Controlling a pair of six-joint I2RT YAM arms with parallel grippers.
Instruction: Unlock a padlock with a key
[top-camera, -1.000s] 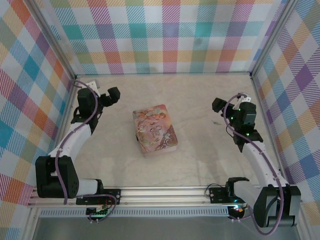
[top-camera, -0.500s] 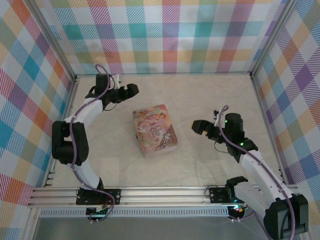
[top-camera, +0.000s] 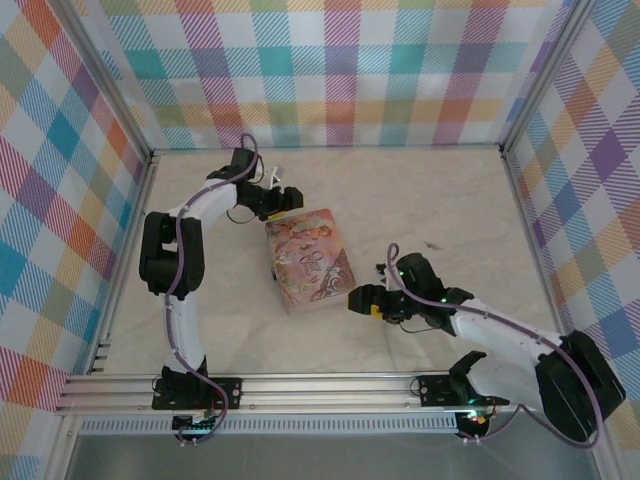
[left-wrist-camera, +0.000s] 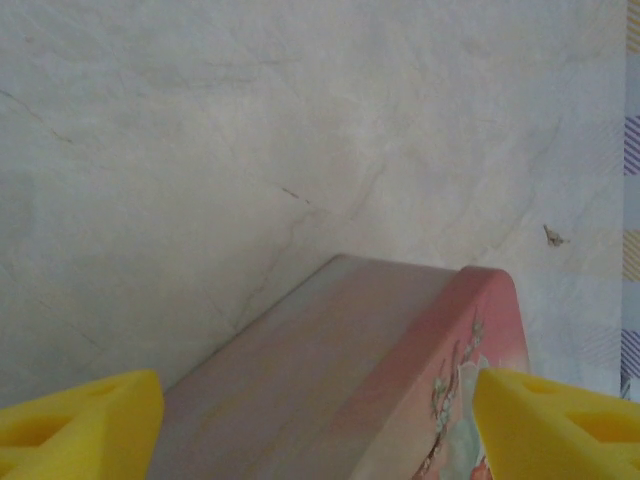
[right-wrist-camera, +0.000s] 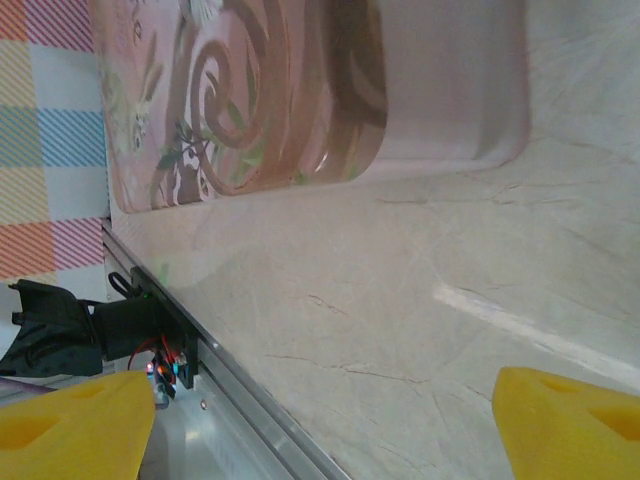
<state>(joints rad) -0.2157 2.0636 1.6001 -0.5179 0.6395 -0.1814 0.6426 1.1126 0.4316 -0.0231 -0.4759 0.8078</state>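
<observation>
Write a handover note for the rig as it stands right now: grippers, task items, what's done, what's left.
Left gripper: jaws open, holding nothing, at the far edge of the pink tin.
Right gripper: jaws open, holding nothing, beside the tin's near right corner.
The tin lies flat on the table and looks closed. I cannot tell where the padlock and key are; they may be inside it.
Done: nothing gripped or unlocked.
Left: probably open the tin, get the padlock and key, insert the key, turn.

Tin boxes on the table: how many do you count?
1. The pink floral tin box lies central on the table, the left gripper at its far edge, the right gripper by its near right corner. Its contents are hidden.
</observation>
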